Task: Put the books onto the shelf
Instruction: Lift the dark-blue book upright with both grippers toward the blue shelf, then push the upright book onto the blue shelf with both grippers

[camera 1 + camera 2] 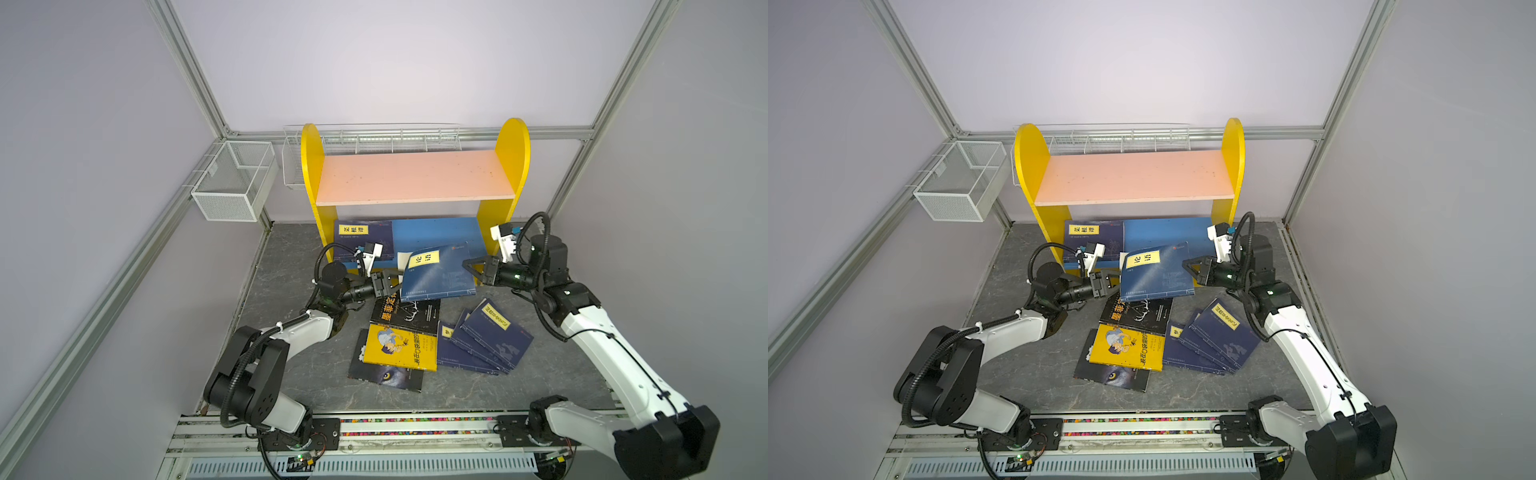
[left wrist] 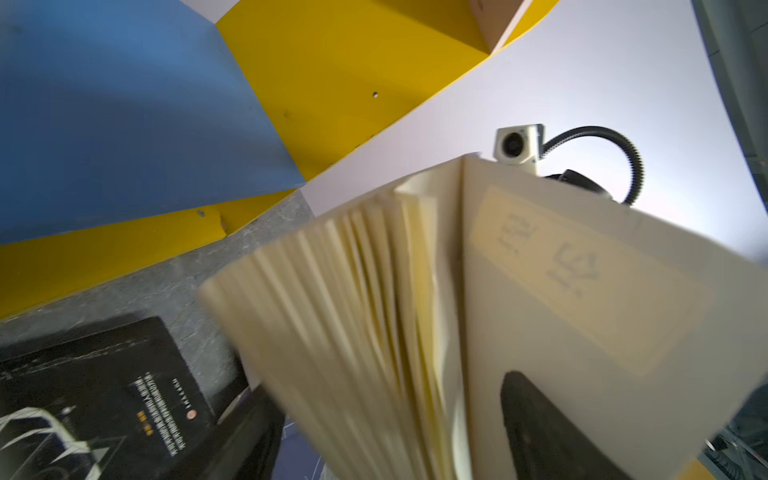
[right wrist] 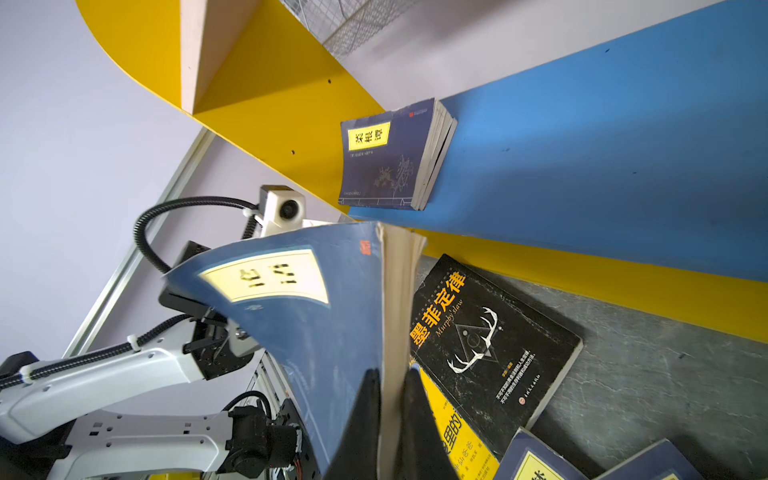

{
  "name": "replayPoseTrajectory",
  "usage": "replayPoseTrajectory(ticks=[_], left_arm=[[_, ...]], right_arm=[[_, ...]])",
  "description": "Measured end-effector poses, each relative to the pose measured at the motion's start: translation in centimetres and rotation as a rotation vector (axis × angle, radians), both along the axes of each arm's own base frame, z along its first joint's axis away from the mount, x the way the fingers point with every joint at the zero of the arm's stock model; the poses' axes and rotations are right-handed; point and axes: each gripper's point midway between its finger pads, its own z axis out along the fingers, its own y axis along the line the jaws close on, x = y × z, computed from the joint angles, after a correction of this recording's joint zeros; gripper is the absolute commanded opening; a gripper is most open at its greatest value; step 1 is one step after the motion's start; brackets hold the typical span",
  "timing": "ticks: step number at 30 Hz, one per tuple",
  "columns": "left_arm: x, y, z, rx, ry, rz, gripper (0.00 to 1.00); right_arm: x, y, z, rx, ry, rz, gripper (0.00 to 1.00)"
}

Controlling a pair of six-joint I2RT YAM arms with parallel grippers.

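**Top views.** The right gripper (image 1: 471, 266) is clamped on one side edge of a navy book (image 1: 436, 270). The book is off the table, cover up and tilted. The left gripper (image 1: 390, 282) sits at the opposite edge with its jaws apart, straddling the corner. I cannot tell whether either finger presses on it. In both top views the navy book (image 1: 1156, 272) spans from one gripper to the other.

Just beyond both grippers stands the shelf (image 1: 513, 166). Its blue lower board (image 1: 440, 235) carries a second navy book (image 1: 363, 239), lying flat just past the left gripper. Below the grippers, on the table, are a black book (image 1: 411, 313), a yellow cartoon book (image 1: 399, 347) overlapping a wolf-eye book (image 1: 386, 376), and a fan of navy books (image 1: 490, 340) nearer the right gripper.

**Left wrist view.** The fingers (image 2: 540, 428) stand wide apart. The gap between them is filled by fanned cream pages (image 2: 353, 332), which are blurred. One dark finger lies against the inside of the cover.

**Right wrist view.** The fingers (image 3: 368, 415) are nearly together, pinching the cover and page block between them. The black book (image 3: 490, 340) lies just beside the tips. The second navy book (image 3: 382, 158) is farther beyond them.
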Motion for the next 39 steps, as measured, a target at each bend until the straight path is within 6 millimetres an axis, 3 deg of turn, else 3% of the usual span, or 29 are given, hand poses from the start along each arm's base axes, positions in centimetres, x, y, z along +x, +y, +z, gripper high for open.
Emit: replayPoseTrajectory(ticks=[6,12,18,23,28,33,39], left_arm=[[-0.2,0.7,0.5,-0.01,-0.009,0.015,0.78],[-0.1,3.1,0.9,-0.016,-0.004,0.076,0.78],[-1.4,2.1,1.7,0.053,-0.059,0.04,0.78],[-2.5,0.6,0.4,0.156,-0.077,0.003,0.78],[-1.7,1.7,-1.6,0.244,-0.048,0.092,0.78],[-0.8,3.4,-2.0,0.235,-0.048,0.182,0.8],[-0.4,3.1,-1.5,0.192,-0.059,0.176,0.8]], right_arm=[[0.7,0.9,0.3,0.004,-0.03,0.008,0.06],[1.9,0.8,1.0,0.005,-0.065,-0.014,0.06],[3.5,1.2,0.0,0.008,-0.053,-0.021,0.06],[3.9,1.4,0.0,0.019,-0.049,-0.023,0.06],[3.9,1.3,1.0,0.022,-0.076,-0.026,0.06],[3.5,1.3,2.3,0.035,-0.105,-0.019,0.06],[3.3,1.7,3.1,0.079,-0.108,-0.001,0.06]])
